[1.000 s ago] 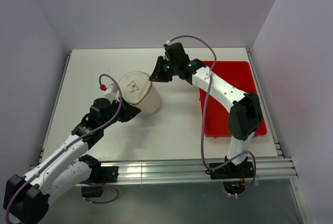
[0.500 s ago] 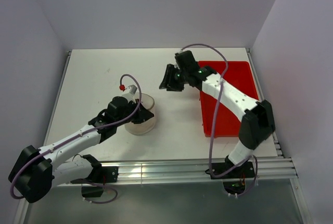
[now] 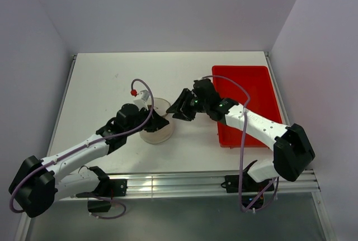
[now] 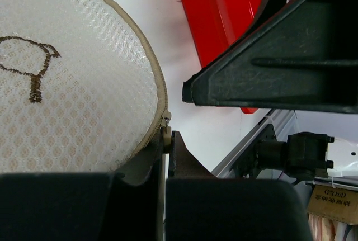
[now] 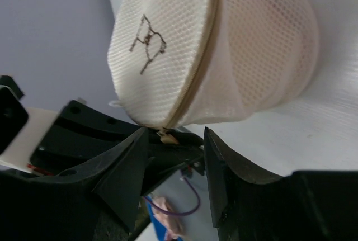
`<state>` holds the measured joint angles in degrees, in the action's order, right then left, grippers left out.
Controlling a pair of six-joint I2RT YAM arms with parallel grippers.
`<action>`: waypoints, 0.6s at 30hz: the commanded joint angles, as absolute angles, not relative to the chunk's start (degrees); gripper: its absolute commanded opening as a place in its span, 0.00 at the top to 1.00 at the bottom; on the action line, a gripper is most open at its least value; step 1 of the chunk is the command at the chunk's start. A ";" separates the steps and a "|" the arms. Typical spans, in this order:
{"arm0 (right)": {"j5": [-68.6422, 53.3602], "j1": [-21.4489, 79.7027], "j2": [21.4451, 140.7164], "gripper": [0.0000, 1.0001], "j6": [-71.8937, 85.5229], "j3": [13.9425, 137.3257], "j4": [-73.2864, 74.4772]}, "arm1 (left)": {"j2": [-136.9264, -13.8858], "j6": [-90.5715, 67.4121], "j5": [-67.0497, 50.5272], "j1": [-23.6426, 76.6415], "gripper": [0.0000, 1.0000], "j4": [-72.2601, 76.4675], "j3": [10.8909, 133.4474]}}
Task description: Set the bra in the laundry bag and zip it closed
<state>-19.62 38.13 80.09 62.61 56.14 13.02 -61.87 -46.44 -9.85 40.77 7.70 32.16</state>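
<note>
Two claws meet at one small spot on the laundry bag (image 5: 235, 39). The left claw (image 4: 166, 139) is clenched tight on the bag's edge, right where the zip (image 5: 198, 67) ends. I think it pinches there so the soft bag cannot slide or fold up when the zip gets pulled.

The right claw (image 5: 175, 135) is released, with its two fingers standing apart. The little zip pull (image 5: 166, 136) sits in the gap between them, and they do not seem to touch it. It looks lined up that way so it can grab the pull, but I cannot tell that for sure.

The bag sits on the white table (image 3: 100, 79), near the red tray (image 3: 249, 93) but not touching it. Its round face has a small brown bra drawing (image 5: 146, 38) on it.

A soft peach colour shows through the mesh, so the bra (image 5: 268, 34) looks to be inside the bag. The part of the zip I can see looks shut. The rest of the way round is hidden. So the job may be almost done, or it may need one more pull.
</note>
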 commanded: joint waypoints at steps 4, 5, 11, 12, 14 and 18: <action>-19.51 38.85 79.19 0.47 74.35 52.12 1.50 | -60.03 -47.11 -10.02 41.31 1.00 10.90 32.26; -19.34 39.11 79.36 0.47 75.14 51.86 1.41 | -59.94 -47.11 -10.02 41.40 1.00 10.90 32.17; -19.95 40.52 81.12 0.47 77.07 52.03 0.26 | -59.94 -46.85 -10.37 41.48 1.00 11.07 32.25; -19.60 40.60 81.21 0.47 77.25 52.03 0.26 | -60.03 -46.85 -10.46 41.48 1.00 11.07 32.26; -18.81 40.61 81.30 0.47 77.69 52.12 0.26 | -60.03 -46.76 -10.55 41.66 1.00 11.07 32.26; -18.54 40.61 82.61 0.49 77.34 53.17 0.26 | -59.68 -47.02 -10.46 41.66 1.00 11.34 31.73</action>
<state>-19.46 40.27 81.23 76.34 51.99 2.52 -61.19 -46.44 -9.82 41.30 8.34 32.08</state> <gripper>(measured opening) 0.517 0.048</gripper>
